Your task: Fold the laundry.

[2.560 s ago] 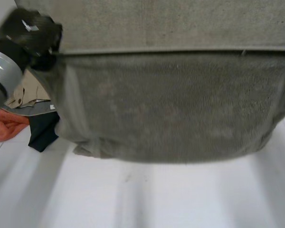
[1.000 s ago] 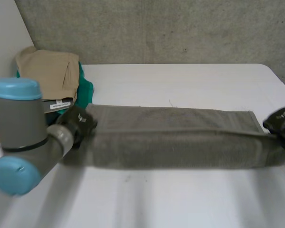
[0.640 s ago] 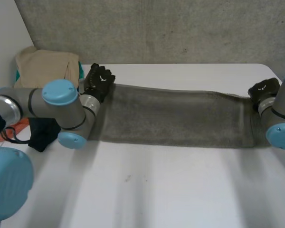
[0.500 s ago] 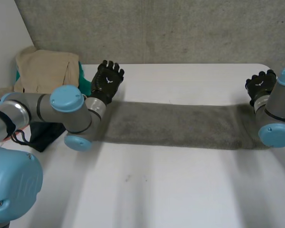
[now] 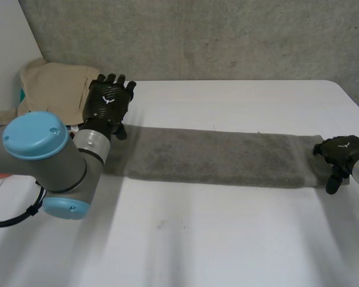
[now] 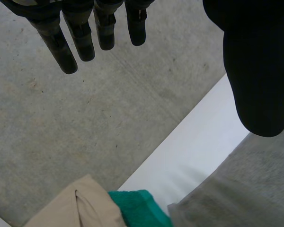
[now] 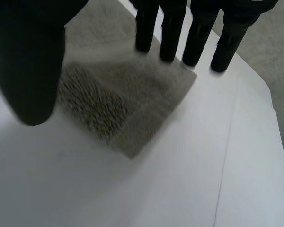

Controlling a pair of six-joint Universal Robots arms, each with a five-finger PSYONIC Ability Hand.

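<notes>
One grey towel lies in a long strip. At its ends, left hand and right hand are spread, gripping nothing.

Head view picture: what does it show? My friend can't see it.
A long grey towel, folded into a narrow strip, lies across the white table. The robot's left hand is open by one end and its right hand is open at the other. A beige garment lies in a pile beside the left hand.

No writing can be read — none anywhere.
</notes>
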